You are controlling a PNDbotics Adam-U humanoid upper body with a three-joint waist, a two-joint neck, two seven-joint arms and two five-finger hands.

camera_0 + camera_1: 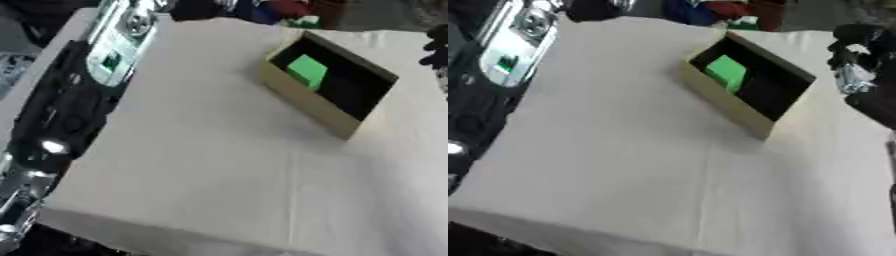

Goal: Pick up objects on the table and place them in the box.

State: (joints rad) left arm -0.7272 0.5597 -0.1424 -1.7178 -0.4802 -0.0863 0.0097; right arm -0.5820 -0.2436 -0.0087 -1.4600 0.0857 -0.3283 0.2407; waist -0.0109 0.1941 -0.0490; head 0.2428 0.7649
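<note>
A tan open box (302,95) with a dark inside lies askew on the cream-covered table (219,165), right of centre and towards the back. A bright green block (307,71) rests inside it at its far-left end. My left arm, black and silver, runs along the table's left edge; its hand (595,7) shows only as a dark blur at the top, beyond the table's far-left corner. My right hand (852,54) hovers at the right edge, just right of the box and apart from it. Both hands are too blurred to read.
Blue, red and green things (289,12) are bunched beyond the table's far edge behind the box. The table's front edge (175,232) slants across the bottom of the view. A silver arm section with a small green mark (112,55) overhangs the left edge.
</note>
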